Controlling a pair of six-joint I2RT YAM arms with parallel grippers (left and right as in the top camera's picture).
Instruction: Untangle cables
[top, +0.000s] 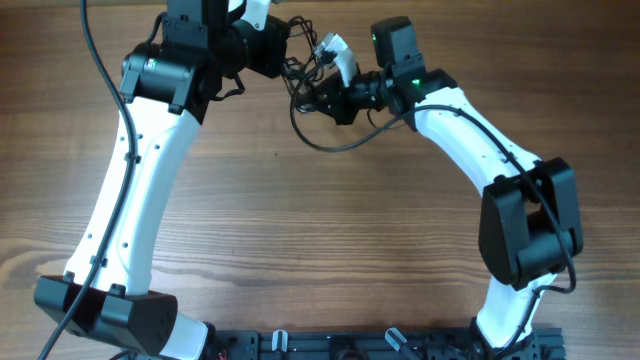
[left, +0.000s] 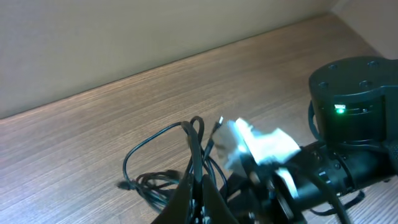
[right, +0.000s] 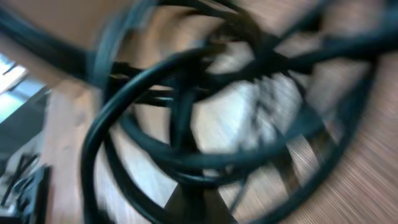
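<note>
Soft, even light; right wrist view heavily blurred, its cables (right: 186, 124) smeared.

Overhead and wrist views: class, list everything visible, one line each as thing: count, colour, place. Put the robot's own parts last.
cables: one tangle, strand count unclear, black, far middle of the table
table: one, brown wood, under everything
wall: one, pale beige, beyond the table's far edge
rail: one, black, near edge
left arm: one, white with black joints, left side
right arm: one, white with black joints, right side
left fingers: dark, closed on the cables
right fingers: dark, at the tangle, state unclear
</note>
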